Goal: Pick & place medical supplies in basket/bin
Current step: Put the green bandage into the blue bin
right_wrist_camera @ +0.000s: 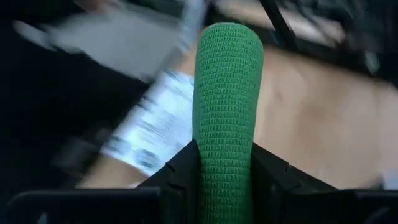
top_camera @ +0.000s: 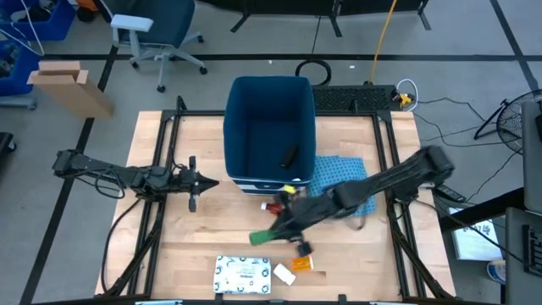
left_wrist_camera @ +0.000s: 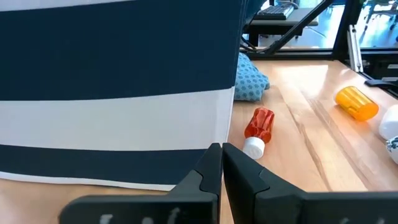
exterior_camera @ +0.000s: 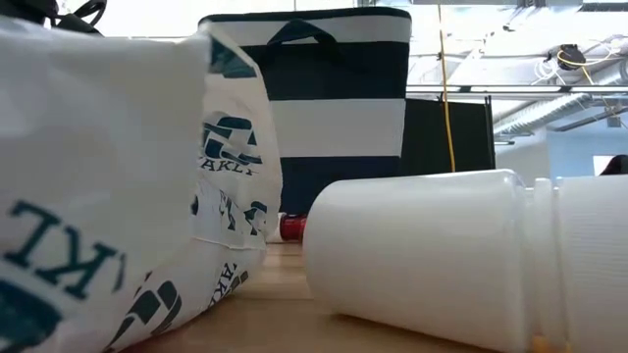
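My right gripper (top_camera: 278,227) is shut on a green woven roll (top_camera: 261,236) above the middle of the table, in front of the dark-blue bin (top_camera: 269,127). A red-white tube (left_wrist_camera: 258,127) lies on its side on the table by the bin's near wall. The orange pill bottle (top_camera: 302,263), a small white piece (top_camera: 284,274) and the white speckled packet (top_camera: 243,275) lie near the front edge. At the left of the bin, my left gripper (left_wrist_camera: 221,158) hangs shut and holds nothing. My right gripper pinches the green roll's two sides (right_wrist_camera: 205,168) between its two fingers, near one end. The roll lies along the fingers and sticks out well past them (right_wrist_camera: 228,56). The fingers slant down toward the table's left. The roll is lifted clear of the table.
A blue patterned cloth (top_camera: 339,174) lies to the right of the bin. A dark item (top_camera: 288,157) rests inside the bin. In the low view a white bottle (exterior_camera: 442,255) on its side and a white printed bag (exterior_camera: 118,176) fill the foreground.
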Controlling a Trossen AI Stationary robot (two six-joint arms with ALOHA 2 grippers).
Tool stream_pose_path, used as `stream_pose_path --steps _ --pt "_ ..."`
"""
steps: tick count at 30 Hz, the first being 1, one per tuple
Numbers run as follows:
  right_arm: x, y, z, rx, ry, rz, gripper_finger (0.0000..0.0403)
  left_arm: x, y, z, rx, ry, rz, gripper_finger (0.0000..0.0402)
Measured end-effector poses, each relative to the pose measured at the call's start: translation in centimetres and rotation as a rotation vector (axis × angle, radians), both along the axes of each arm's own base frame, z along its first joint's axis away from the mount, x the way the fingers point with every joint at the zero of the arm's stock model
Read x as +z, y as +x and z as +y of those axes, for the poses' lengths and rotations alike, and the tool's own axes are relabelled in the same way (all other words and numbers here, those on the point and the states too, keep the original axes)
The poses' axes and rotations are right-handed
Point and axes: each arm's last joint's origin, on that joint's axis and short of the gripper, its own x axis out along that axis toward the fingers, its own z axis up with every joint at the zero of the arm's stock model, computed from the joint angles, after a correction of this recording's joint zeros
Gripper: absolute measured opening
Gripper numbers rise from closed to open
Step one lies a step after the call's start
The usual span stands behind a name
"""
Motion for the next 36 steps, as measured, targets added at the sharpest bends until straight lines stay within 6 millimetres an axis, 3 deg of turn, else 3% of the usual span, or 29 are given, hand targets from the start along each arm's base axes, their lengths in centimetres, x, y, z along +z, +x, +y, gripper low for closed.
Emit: stream_pose_path --steps 3,7,12,16,28,30,36 --pt "1.9 -3.4 -1.2 0.088 0.106 -0.124 0.0095 0.0 0.0 0.0 0.000 0.000 0.000 0.0019" --pt "2.2 -8.4 -3.0 0.090 0.174 -0.246 0.0095 0.0 0.0 0.0 0.001 -0.008 0.001 0.0019" --pt "0.3 -13.4 -5.1 0.077 0.227 -0.384 0.0094 0.0 0.0 0.0 0.004 -0.018 -0.002 0.0019" --pt "-2.6 -16.2 -6.1 0.075 0.271 -0.481 0.0088 0.0 0.0 0.0 0.006 -0.031 -0.003 0.0019" --pt "-11.4 -20.3 -7.8 -0.044 0.369 -0.592 0.0087 0.0 0.0 0.0 0.007 -0.037 -0.003 0.0019" --pt "-12.2 -20.8 -8.1 -0.069 0.390 -0.616 0.0087 0.0 0.0 0.0 0.007 -0.037 -0.003 0.0019" --pt "-11.7 -20.7 -8.2 -0.085 0.451 -0.633 0.0086 0.0 0.0 0.0 0.003 -0.038 -0.002 0.0019"
